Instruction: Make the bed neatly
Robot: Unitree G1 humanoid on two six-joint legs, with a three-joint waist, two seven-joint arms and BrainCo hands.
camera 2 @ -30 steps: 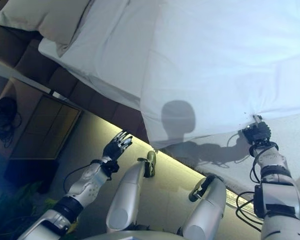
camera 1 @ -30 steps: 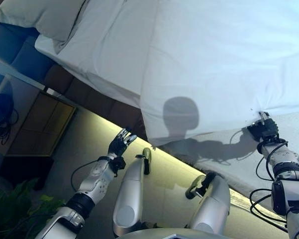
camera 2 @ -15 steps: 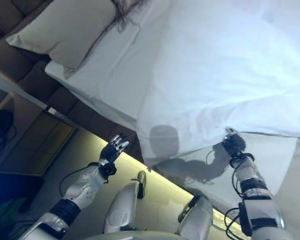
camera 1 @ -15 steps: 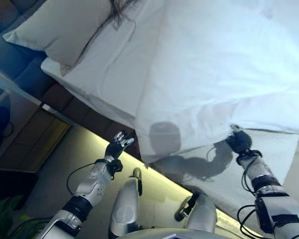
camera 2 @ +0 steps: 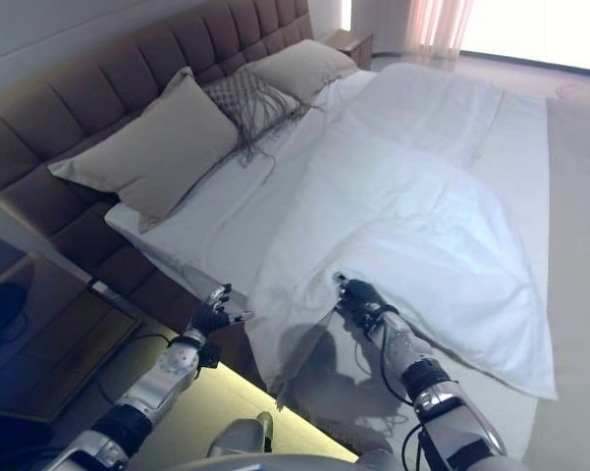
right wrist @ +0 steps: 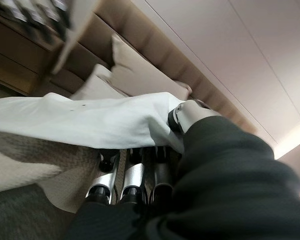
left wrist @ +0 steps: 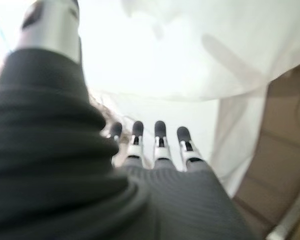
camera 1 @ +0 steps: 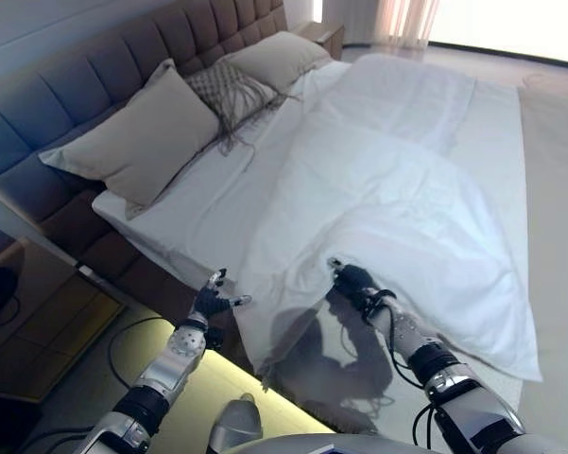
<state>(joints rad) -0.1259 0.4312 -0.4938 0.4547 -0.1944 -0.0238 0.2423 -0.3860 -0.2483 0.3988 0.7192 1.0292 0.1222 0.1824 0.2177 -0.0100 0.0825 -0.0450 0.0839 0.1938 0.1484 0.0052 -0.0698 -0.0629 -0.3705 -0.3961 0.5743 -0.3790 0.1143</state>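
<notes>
The right hand (camera 1: 355, 280) has its fingers (right wrist: 131, 176) curled round the near edge of the white duvet (camera 1: 406, 208), which lies rumpled on the bed (camera 1: 161, 222), its long axis running from the near side across to the far side. The left hand (camera 1: 211, 302) hovers open beside the mattress, holding nothing.

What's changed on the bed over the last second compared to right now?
The camera has tilted up, so the headboard and pillows now show. The right hand, still shut on the white duvet's edge, has carried it up the bed toward the pillows. The left hand stays open and empty beside the mattress.
</notes>
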